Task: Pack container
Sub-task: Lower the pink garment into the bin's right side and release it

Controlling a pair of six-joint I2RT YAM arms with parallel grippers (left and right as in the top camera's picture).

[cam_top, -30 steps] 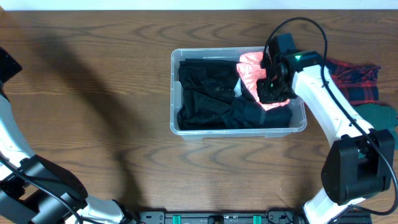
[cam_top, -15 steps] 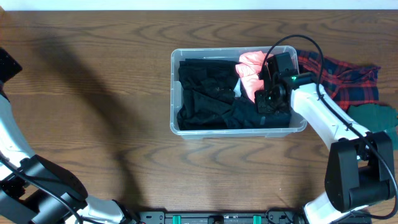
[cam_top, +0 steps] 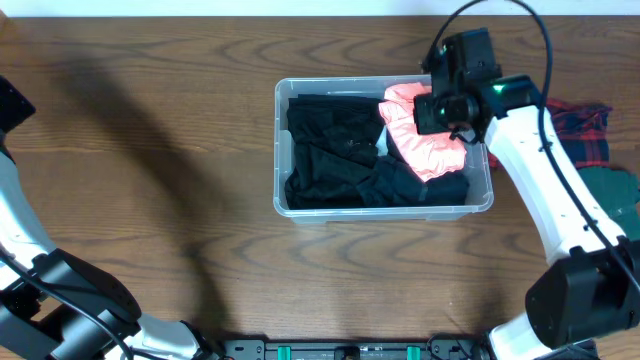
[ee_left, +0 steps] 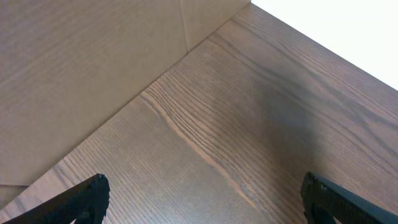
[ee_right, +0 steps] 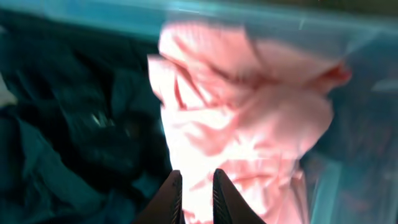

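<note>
Centrally on the brown wood-grain bench (cam_top: 150, 150) sits the clear rectangular plastic container (cam_top: 282, 150), filled with crumpled black clothing (cam_top: 335, 155) and a wrinkled pink garment (cam_top: 430, 150) at its right end. The right gripper (cam_top: 440, 110) hovers over the tub's far right corner, its fingers (ee_right: 175, 190) drawn nearly together with nothing between them. A red-and-blue plaid cloth (cam_top: 585, 135) lies right of the tub. The left gripper (ee_left: 205, 182) faces bare bench, fingers spread wide.
</note>
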